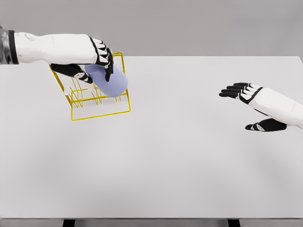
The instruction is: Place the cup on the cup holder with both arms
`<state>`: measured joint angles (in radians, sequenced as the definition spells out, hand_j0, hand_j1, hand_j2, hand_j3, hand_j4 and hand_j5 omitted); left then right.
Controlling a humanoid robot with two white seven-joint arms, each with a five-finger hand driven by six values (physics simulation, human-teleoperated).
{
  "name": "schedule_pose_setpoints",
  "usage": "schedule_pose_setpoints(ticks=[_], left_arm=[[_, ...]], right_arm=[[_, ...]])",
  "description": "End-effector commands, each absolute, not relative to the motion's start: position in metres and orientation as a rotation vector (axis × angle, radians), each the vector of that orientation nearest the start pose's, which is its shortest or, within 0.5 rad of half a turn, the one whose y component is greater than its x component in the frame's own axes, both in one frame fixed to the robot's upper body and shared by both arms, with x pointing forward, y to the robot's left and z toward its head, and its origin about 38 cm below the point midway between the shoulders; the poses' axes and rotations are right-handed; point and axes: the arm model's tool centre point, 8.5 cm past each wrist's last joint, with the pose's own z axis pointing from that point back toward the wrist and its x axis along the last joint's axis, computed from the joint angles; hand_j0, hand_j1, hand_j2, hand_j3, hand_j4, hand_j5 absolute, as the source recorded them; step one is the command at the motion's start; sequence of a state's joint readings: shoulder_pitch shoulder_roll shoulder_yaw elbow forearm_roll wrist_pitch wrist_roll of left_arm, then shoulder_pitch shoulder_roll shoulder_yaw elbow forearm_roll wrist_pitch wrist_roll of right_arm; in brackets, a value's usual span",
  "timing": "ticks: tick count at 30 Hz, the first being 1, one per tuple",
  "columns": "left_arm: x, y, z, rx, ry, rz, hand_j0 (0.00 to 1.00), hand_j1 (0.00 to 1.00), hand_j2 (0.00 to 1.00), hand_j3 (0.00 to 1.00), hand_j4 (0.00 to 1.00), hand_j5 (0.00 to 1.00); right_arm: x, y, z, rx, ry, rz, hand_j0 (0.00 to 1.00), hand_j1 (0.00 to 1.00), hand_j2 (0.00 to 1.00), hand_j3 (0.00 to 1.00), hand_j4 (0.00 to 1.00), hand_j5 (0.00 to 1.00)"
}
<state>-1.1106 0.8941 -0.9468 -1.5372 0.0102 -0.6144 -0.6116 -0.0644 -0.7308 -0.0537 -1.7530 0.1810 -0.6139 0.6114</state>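
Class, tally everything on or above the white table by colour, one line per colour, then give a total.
Lavender: 1, the cup
Yellow: 1, the wire cup holder
White and black: 2, the left hand and right hand
Total: 4

- The left hand [92,59] reaches in from the left edge, over the table's [189,156] far left corner region, its fingers curled around the pale lavender cup [113,82].
- The cup lies tilted inside the yellow wire cup holder [99,106], among its upright loops; whether it rests on the wires cannot be told.
- The cup holder sits near the table's far left corner, its square base frame skewed to the edges.
- The right hand [248,101] hovers near the table's right edge, fingers spread and pointing left, holding nothing, well apart from the cup holder.
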Motion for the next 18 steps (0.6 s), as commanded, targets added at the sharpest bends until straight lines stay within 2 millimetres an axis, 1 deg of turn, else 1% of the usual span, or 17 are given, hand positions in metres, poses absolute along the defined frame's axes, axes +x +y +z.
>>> schedule_pose_setpoints(ticks=[1,5,6,7,8,9,12,16,17,18], left_arm=[[0.441,0.248,0.347,-0.303,2.080,2.820,0.48,0.48,0.48,0.48,0.48,0.48],[0.442,0.249,0.345,-0.337,2.044,2.835,0.55,0.55,0.55,0.55,0.55,0.55],[0.442,0.249,0.345,-0.338,2.045,2.836,0.60,0.60,0.60,0.60,0.60,0.60],[0.442,0.249,0.345,-0.339,2.043,2.837,0.66,0.66,0.66,0.66,0.66,0.66],[0.442,0.250,0.344,-0.348,2.034,2.841,0.87,0.87,0.87,0.87,0.87,0.87],[0.442,0.249,0.345,-0.352,2.029,2.839,0.95,0.95,0.95,0.95,0.95,0.95],[0.442,0.250,0.345,-0.356,2.030,2.839,0.99,0.99,0.99,0.99,0.99,0.99],[0.439,0.248,0.349,-0.344,2.039,2.820,0.99,0.99,0.99,0.99,0.99,0.99],[0.435,0.246,0.353,-0.339,2.037,2.805,0.99,0.99,0.99,0.99,0.99,0.99],[0.428,0.241,0.363,-0.343,2.044,2.757,0.99,0.99,0.99,0.99,0.99,0.99]], right_arm=[[0.341,-0.347,0.227,-0.336,-1.727,1.681,1.00,1.00,1.00,1.00,1.00,1.00],[0.341,-0.347,0.227,-0.337,-1.726,1.682,1.00,1.00,1.00,1.00,1.00,1.00],[0.341,-0.347,0.227,-0.336,-1.727,1.681,1.00,1.00,1.00,1.00,1.00,1.00],[0.341,-0.347,0.227,-0.337,-1.726,1.682,1.00,1.00,1.00,1.00,1.00,1.00],[0.341,-0.347,0.227,-0.337,-1.726,1.682,1.00,1.00,1.00,1.00,1.00,1.00],[0.341,-0.347,0.227,-0.337,-1.726,1.682,1.00,1.00,1.00,1.00,1.00,1.00],[0.341,-0.347,0.227,-0.336,-1.727,1.681,1.00,1.00,1.00,1.00,1.00,1.00],[0.341,-0.347,0.227,-0.337,-1.726,1.682,1.00,1.00,1.00,1.00,1.00,1.00],[0.341,-0.347,0.227,-0.337,-1.726,1.682,1.00,1.00,1.00,1.00,1.00,1.00],[0.341,-0.347,0.227,-0.336,-1.727,1.681,1.00,1.00,1.00,1.00,1.00,1.00]])
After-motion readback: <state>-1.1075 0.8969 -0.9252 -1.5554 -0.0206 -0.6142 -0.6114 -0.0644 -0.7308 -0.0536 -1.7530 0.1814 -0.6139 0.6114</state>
